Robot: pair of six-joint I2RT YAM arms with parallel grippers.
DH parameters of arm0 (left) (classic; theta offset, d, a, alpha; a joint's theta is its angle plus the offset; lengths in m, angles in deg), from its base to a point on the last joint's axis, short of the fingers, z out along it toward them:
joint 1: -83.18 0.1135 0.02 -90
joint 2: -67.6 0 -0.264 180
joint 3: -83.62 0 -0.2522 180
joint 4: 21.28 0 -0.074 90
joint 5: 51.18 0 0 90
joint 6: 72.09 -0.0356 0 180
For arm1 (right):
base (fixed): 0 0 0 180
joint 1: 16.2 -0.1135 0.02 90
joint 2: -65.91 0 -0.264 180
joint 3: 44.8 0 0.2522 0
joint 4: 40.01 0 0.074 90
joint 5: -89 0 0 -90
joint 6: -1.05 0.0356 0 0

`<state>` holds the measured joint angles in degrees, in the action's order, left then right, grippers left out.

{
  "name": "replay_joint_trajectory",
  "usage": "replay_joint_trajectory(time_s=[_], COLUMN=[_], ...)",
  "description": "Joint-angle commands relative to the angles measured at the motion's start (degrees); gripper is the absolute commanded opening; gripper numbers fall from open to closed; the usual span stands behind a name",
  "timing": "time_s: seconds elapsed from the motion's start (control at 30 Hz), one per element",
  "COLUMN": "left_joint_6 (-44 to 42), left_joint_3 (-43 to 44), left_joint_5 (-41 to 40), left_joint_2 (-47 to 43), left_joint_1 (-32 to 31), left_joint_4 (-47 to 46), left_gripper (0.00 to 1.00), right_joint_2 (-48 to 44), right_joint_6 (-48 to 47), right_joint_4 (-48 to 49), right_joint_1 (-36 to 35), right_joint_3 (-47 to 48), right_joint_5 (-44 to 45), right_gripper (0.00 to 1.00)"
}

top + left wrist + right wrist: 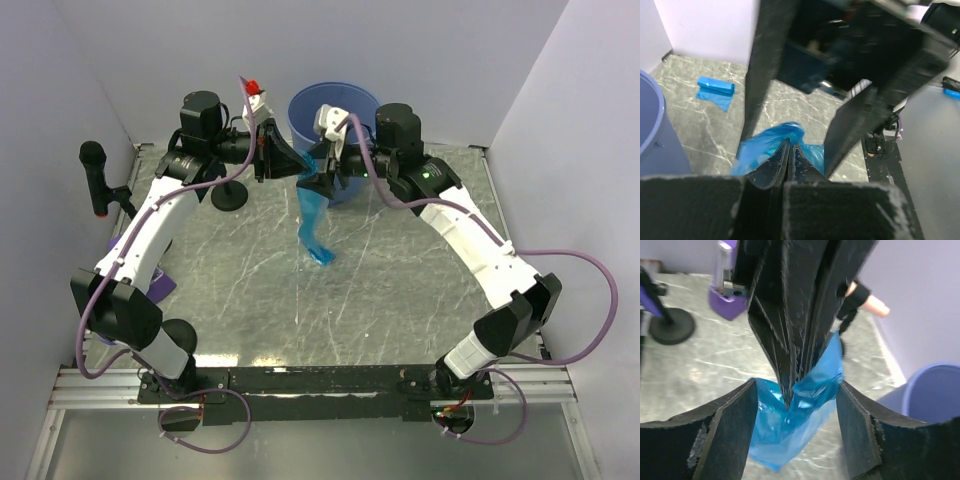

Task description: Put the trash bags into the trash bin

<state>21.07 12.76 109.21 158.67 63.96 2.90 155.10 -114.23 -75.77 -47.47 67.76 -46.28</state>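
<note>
A thin bright-blue trash bag point(313, 215) hangs over the table just in front of the trash bin point(300, 108), its lower end near the tabletop. My left gripper point(302, 168) is shut on the bag's top; the film point(765, 145) bunches around its closed fingertips point(789, 143). My right gripper point(796, 386) stands open, one finger point(735, 425) on each side of the bag point(782, 435) and of the left gripper's tip. A second, folded trash bag point(715, 91) lies on the table. The bin's blue wall shows in both wrist views point(652, 135) point(935, 390).
A black round-based stand point(228, 195) is left of the bag. A black handle on a bracket point(95, 172) sits at the left wall. A purple object point(160, 285) lies under the left arm. White walls close in the table on three sides.
</note>
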Motion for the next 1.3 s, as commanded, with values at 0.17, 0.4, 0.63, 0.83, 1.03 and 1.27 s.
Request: replay_joint_trajectory(time_s=[0.17,0.4,0.63,0.83,1.03,1.27], left_joint_6=[1.2,-0.3,-1.5,-1.5,-2.2,-0.9], left_joint_3=[1.4,1.2,2.1,2.2,1.5,1.5], left_joint_5=[-1.3,-2.6,-2.1,-2.5,-3.4,-3.1], left_joint_2=[-0.5,-1.5,-0.9,-1.2,-1.9,-1.6], left_joint_1=[-0.1,0.0,0.0,0.0,0.0,0.0], left_joint_4=[1.6,3.7,4.9,5.2,6.1,4.7], left_gripper=[0.01,0.01,0.01,0.01,0.01,0.01], right_joint_2=[-3.2,-6.6,-6.2,-5.2,-6.4,-7.5], right_joint_6=[-11.7,-16.0,-11.6,-9.4,-6.4,-6.6], right_joint_4=[-2.2,-8.4,-8.0,-5.1,-0.6,-4.0], right_joint_1=[-1.6,0.0,2.2,2.2,2.8,2.6], right_joint_3=[3.3,2.7,4.0,4.9,3.2,1.8], right_joint_5=[16.2,5.4,-1.7,3.9,17.1,6.5], right_gripper=[0.7,0.72,0.62,0.5,0.6,0.57])
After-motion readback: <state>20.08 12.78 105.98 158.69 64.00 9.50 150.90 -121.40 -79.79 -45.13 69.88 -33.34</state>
